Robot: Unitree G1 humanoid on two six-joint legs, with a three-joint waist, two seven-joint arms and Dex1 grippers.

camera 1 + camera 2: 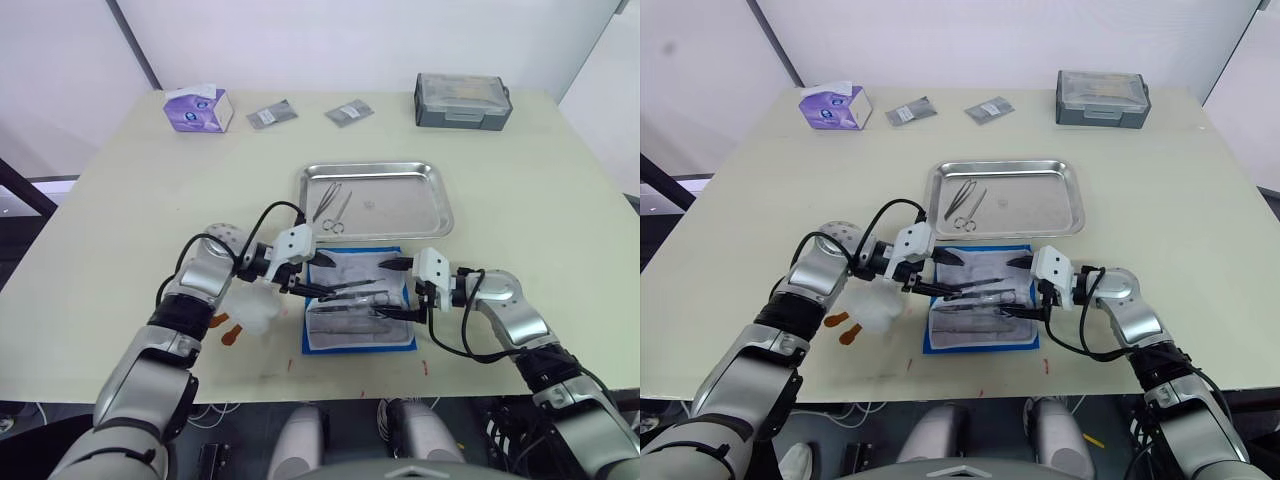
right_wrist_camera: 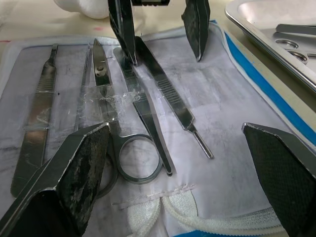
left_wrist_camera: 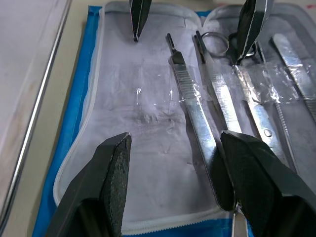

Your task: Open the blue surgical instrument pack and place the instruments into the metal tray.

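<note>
The blue surgical instrument pack (image 1: 360,310) lies opened just in front of the metal tray (image 1: 375,200). Both the left gripper (image 1: 310,275) and right gripper (image 1: 405,288) hover spread over the instruments (image 2: 133,98). These look slim, stiff and slippery; best pinched mid-handle.

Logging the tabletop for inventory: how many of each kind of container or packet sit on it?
Metal tray: 1
Blue surgical instrument pack: 1
Grey lidded box: 1
Small grey sachets: 2
Purple tissue box: 1
Total: 6

left tool (image 1: 308,274) fingers spread, right tool (image 1: 402,288) fingers spread, tips facing
</note>
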